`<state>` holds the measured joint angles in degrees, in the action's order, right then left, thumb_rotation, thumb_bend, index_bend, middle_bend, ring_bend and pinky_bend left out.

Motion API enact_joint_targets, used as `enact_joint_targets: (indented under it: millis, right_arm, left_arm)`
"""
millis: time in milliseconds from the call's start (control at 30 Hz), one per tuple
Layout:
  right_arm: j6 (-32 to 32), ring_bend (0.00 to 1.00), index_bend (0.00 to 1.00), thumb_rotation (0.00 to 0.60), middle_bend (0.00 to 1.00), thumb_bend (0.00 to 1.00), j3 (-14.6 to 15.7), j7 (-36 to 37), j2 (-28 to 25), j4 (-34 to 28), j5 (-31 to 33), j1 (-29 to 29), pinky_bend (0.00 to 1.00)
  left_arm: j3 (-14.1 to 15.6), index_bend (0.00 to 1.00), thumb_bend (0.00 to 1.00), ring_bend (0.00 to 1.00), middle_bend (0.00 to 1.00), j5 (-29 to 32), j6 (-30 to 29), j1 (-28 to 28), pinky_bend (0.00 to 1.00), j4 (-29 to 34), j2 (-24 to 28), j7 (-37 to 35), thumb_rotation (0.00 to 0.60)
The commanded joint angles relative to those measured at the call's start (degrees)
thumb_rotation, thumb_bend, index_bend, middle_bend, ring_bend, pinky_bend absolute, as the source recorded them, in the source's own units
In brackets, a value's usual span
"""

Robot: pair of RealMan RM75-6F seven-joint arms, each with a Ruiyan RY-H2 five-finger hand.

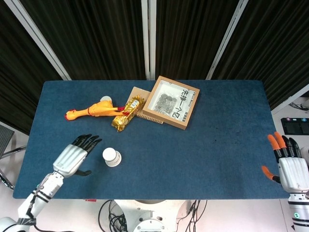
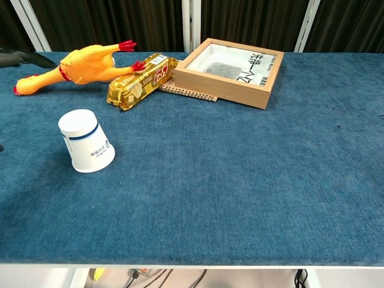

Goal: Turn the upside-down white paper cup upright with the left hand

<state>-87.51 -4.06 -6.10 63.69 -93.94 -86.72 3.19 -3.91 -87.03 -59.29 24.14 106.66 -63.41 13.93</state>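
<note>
The white paper cup (image 1: 111,157) stands upside down on the blue table, its closed base facing up; the chest view shows the cup (image 2: 87,141) with a blue band and small print on its wall. My left hand (image 1: 76,155) hovers just left of the cup, fingers spread and apart from it, holding nothing. Only dark fingertips (image 2: 21,58) of that hand show at the chest view's left edge. My right hand (image 1: 287,163) hovers above the table's right front edge, fingers apart and empty.
A yellow rubber chicken (image 1: 94,110) lies behind the cup, next to a gold snack packet (image 1: 127,113). A wooden framed box (image 1: 171,102) sits on a notebook at the back centre. The table's blue cloth (image 1: 207,154) stretches between the hands.
</note>
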Motion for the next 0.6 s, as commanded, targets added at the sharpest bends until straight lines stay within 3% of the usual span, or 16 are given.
enact_joint_targets:
  millis: [33, 233, 600]
  right_arm:
    - [0.2, 0.0, 0.0, 0.6, 0.0, 0.13, 0.0, 0.1, 0.1, 0.2, 0.2, 0.0, 0.0]
    - [0.5, 0.0, 0.0, 0.6, 0.0, 0.13, -0.1, 0.5, 0.4, 0.8, 1.0, -0.1, 0.0]
    - [0.8, 0.0, 0.0, 0.6, 0.0, 0.13, -0.3, 1.1, 0.7, 1.6, 1.9, -0.3, 0.0]
  left_arm:
    - [-1.7, 0.07, 0.09, 0.0, 0.02, 4.7, 3.8, 4.0, 0.1, 0.3, -4.4, 8.0, 0.6]
    - [-2.2, 0.11, 0.09, 0.0, 0.02, 11.1, 4.7, 6.9, 0.1, -0.2, -9.3, 19.9, 0.6]
    - [-1.6, 0.16, 0.1, 0.0, 0.05, 27.4, 5.2, 12.8, 0.09, 1.3, -13.3, 35.4, 0.6]
